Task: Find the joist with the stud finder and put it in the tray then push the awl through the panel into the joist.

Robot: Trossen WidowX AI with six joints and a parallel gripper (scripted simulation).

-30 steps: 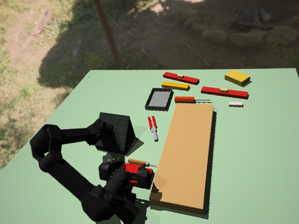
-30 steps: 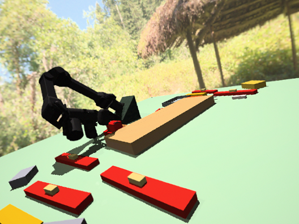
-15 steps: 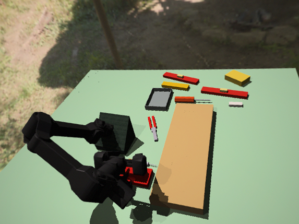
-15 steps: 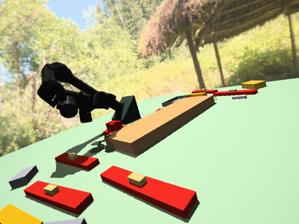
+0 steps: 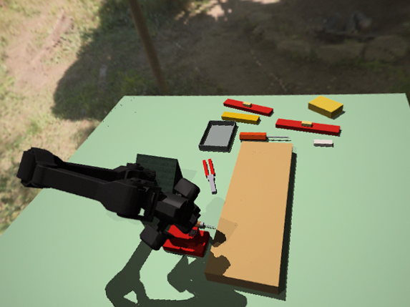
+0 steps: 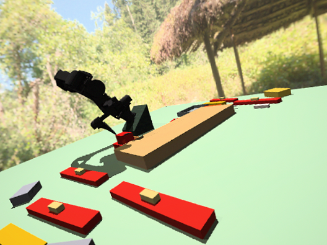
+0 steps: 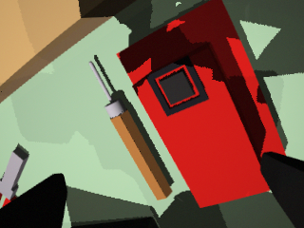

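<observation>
The red stud finder stands on the table beside the near-left end of the tan floor panel, its dark square screen showing in the wrist view. The awl, with an orange-brown handle and thin metal shaft, lies beside the stud finder. My gripper is open and empty above them, one finger near the stud finder's side. The grey tray is empty, beyond the panel's far left corner. The joist is hidden.
Red-handled pliers lie between tray and gripper. A dark green wedge stands behind the gripper. An orange screwdriver lies at the panel's far end. Several red bars, yellow blocks and grey blocks lie at the far and near ends.
</observation>
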